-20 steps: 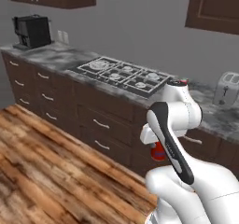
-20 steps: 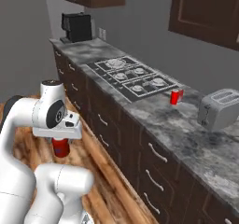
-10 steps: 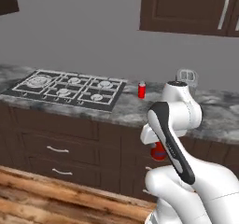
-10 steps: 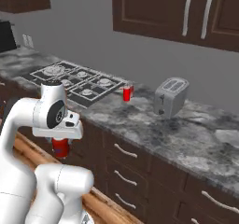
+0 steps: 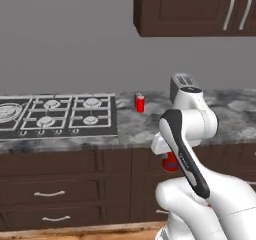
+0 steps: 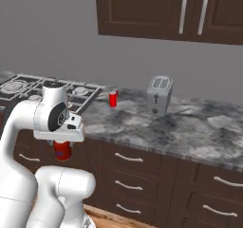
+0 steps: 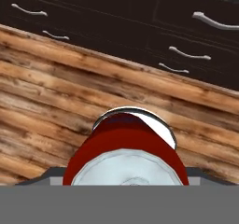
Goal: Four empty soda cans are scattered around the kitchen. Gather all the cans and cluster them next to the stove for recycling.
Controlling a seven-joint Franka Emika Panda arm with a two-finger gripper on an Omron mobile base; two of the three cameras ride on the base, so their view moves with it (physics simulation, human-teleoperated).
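My gripper, lowered in front of the dark drawers, pinches a red soda can above the wooden floor. A second soda can stands on the worktop between stove and toaster.

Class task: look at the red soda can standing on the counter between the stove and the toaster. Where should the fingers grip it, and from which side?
Grip the soda can around its round body, probably from the counter's front edge. It stands upright, clear of the stove and toaster.
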